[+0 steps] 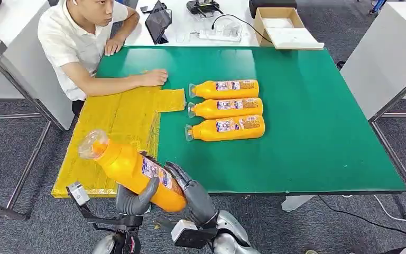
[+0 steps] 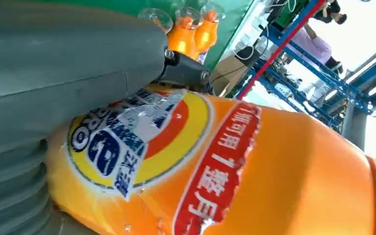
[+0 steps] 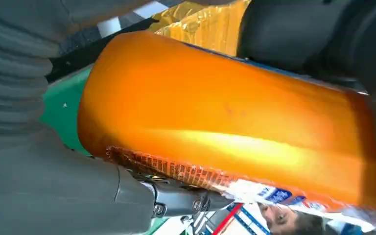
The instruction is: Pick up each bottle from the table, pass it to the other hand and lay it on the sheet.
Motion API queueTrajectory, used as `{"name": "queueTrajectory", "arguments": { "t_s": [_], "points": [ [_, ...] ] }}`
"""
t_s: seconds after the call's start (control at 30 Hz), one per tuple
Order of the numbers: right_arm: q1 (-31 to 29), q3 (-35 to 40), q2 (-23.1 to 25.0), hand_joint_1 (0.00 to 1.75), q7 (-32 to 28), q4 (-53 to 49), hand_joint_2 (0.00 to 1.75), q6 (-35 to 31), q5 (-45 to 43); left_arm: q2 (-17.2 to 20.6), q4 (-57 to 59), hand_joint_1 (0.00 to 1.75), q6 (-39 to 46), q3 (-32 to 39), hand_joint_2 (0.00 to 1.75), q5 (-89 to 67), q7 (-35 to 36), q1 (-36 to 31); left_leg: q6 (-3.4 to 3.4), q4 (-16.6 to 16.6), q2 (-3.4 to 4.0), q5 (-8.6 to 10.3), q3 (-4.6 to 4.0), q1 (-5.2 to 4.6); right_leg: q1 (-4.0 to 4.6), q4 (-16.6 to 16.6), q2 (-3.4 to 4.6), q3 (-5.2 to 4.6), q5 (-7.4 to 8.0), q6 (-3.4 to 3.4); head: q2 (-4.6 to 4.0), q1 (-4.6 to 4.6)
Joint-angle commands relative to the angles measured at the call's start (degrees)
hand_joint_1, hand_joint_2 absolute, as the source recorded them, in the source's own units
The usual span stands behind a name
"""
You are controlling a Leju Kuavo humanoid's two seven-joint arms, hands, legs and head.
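Both the left hand (image 1: 135, 199) and right hand (image 1: 190, 191) grip one orange bottle (image 1: 137, 170) (clear cap, blue-and-yellow label), tilted above the yellow sheet's (image 1: 117, 121) near edge.

Glossy orange plastic on the held bottle (image 1: 132, 170), with a clear shiny cap and a crinkled, shiny printed label. Same smooth glossy plastic on the three bottles (image 1: 226, 109) lying mid-surface. Matt green mat over the surface (image 1: 317, 132). Wrinkled, slightly shiny yellow sheet (image 1: 116, 137) at the left edge. Matt grey ribbed plastic on the left robot hand (image 1: 135, 200) and right robot hand (image 1: 193, 193). Plain brown cardboard box (image 1: 283, 26) beyond the far edge.
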Motion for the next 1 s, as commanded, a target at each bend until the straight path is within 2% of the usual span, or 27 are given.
{"name": "queueTrajectory", "arguments": {
  "t_s": [0.03, 0.1, 0.13, 0.17, 0.27, 0.3, 0.33, 0.37, 0.4, 0.57, 0.63, 0.73, 0.8, 0.83, 0.93, 0.97, 1.0],
  "points": [
    [6.17, 1.40, -4.97, 0.00, -2.99, -11.50, 0.00, -3.01, 2.85, -0.10, 6.91, 1.75, 1.78, 3.01, 1.75, -4.13, -0.39, -4.63, -0.12, -0.04, -0.19, -0.09, 0.26, 0.06, 0.07, -0.03, -0.30, 0.33, -0.17, -0.14, 0.00, 0.00],
    [7.09, 0.01, -4.97, 0.00, -3.98, -12.83, 0.00, -5.83, 4.44, 0.61, 7.45, 1.75, 3.95, 2.62, 1.75, -7.34, -0.02, -5.01, -0.10, -0.05, -0.08, -0.07, 0.23, 0.05, 0.06, -0.05, -0.19, 0.27, -0.12, -0.11, -0.02, 0.00],
    [8.48, -1.58, -5.03, 0.00, -3.97, -14.90, 0.00, -8.31, 4.99, 0.99, 8.05, 1.75, 9.10, 2.94, 1.75, -12.05, -0.28, -5.13, -0.12, -0.06, -0.07, -0.10, 0.30, 0.05, 0.07, -0.04, -0.19, 0.34, -0.15, -0.14, 0.00, 0.02],
    [10.39, -3.17, -5.20, 0.00, -4.68, -18.53, 0.00, -9.68, 3.83, 1.69, 9.13, 1.75, 18.26, 2.74, 1.75, -20.58, -2.25, -5.73, -0.15, -0.07, -0.01, -0.12, 0.36, 0.08, 0.10, -0.05, -0.14, 0.38, -0.15, -0.16, 0.00, 0.00],
    [11.93, -3.36, -6.33, 0.00, -3.50, -22.63, 0.00, -8.87, 3.76, 2.12, 10.31, 1.75, 18.10, 3.27, 1.75, -20.32, -2.44, -6.22, -0.10, -0.03, -0.24, -0.07, 0.22, 0.05, 0.06, -0.02, -0.31, 0.30, -0.16, -0.12, 0.00, 0.04],
    [12.47, -3.83, -5.94, 0.00, -4.07, -23.66, 0.00, -8.28, 1.63, 1.92, 10.93, 0.80, 22.95, 3.81, 1.75, -24.61, -4.29, -6.59, -0.07, -0.06, -0.09, -0.04, 0.14, 0.01, 0.01, -0.02, -0.13, 0.16, -0.08, -0.08, 0.00, 0.00],
    [13.28, -4.82, -6.24, 0.00, -4.69, -26.21, 0.00, -7.96, -0.04, 0.79, 12.14, 1.41, 27.72, 4.96, 1.75, -27.42, -5.12, -7.51, -0.11, -0.06, 0.00, -0.11, 0.27, 0.02, 0.03, -0.02, -0.08, 0.27, -0.13, -0.13, -0.02, 0.00],
    [13.55, -5.24, -6.53, 0.00, -4.85, -27.33, 0.00, -9.14, 1.04, 0.52, 12.73, 1.66, 27.69, 5.80, 1.75, -26.38, -4.39, -7.94, -0.13, -0.04, 0.01, -0.13, 0.29, 0.07, 0.07, -0.03, -0.09, 0.31, -0.13, -0.15, 0.00, 0.00],
    [13.87, -6.18, -7.11, 0.00, -3.72, -28.48, 0.00, -10.08, 1.92, 0.39, 13.68, 1.75, 26.75, 7.39, 1.75, -23.23, -2.89, -8.70, -0.07, -0.03, -0.17, -0.03, 0.11, 0.02, 0.01, 0.01, -0.24, 0.17, -0.10, -0.08, 0.00, 0.00],
    [13.93, -8.14, -7.38, 0.00, -3.35, -27.77, 0.00, -10.94, 1.92, 0.93, 14.96, 1.75, 27.33, 8.31, 1.75, -22.67, -3.75, -9.66, -0.08, -0.05, -0.03, -0.05, 0.16, 0.05, 0.05, -0.05, -0.10, 0.20, -0.05, -0.09, 0.00, 0.00],
    [14.20, -9.61, -5.97, 0.00, -3.33, -26.60, 0.00, -12.58, 1.41, 1.03, 14.60, 1.75, 29.25, 8.29, 1.75, -23.90, -4.93, -9.40, -0.08, -0.06, -0.08, -0.05, 0.18, 0.02, 0.03, -0.05, -0.16, 0.24, -0.08, -0.09, -0.02, 0.02],
    [14.21, -10.96, -5.12, 0.00, -3.67, -25.23, 0.00, -13.07, 0.02, 2.50, 17.46, 1.75, 39.53, 7.18, 1.75, -35.45, -7.03, -10.88, -0.07, -0.07, 0.01, -0.04, 0.15, 0.04, 0.04, -0.05, -0.07, 0.17, -0.04, -0.08, 0.00, 0.02],
    [14.05, -11.02, -5.02, 0.00, -3.81, -24.80, 0.00, -13.03, -0.01, 2.49, 17.75, 1.75, 39.34, 7.75, 1.75, -35.57, -7.05, -11.26, -0.11, -0.11, -0.05, -0.04, 0.26, 0.03, 0.04, -0.06, -0.14, 0.28, -0.08, -0.12, 0.00, 0.00],
    [13.59, -11.03, -4.57, 0.00, -4.27, -23.61, 0.00, -12.70, -0.14, 1.41, 23.10, 1.75, 41.14, 11.04, 1.75, -50.07, -5.27, -13.45, -0.09, -0.07, -0.02, -0.04, 0.18, 0.05, 0.06, -0.05, -0.10, 0.21, -0.06, -0.10, -0.02, 0.00],
    [12.13, -10.97, -3.10, 0.00, -5.00, -21.03, 0.00, -11.45, -0.67, -0.52, 33.11, 1.75, 41.14, 19.27, 1.75, -67.35, -1.53, -19.63, -0.14, -0.14, -0.02, -0.03, 0.37, 0.08, 0.09, -0.13, -0.12, 0.40, -0.05, -0.16, 0.00, 0.02],
    [11.41, -10.82, -2.49, 0.00, -5.14, -19.83, 0.00, -10.92, -0.83, 0.34, 38.84, 1.75, 41.14, 21.36, 1.75, -78.11, 1.77, -23.07, -0.10, -0.11, -0.04, 0.02, 0.23, 0.05, 0.06, -0.09, -0.11, 0.26, 0.00, -0.11, 0.00, 0.00],
    [10.81, -10.84, -1.97, 0.00, -5.29, -18.86, 0.00, -10.55, -1.08, 0.34, 42.52, 1.75, 41.14, 23.00, 1.75, -81.69, 3.80, -25.59, -0.13, -0.12, -0.06, 0.01, 0.30, 0.07, 0.08, -0.11, -0.14, 0.34, -0.01, -0.15, -0.02, 0.02]
  ]
}}
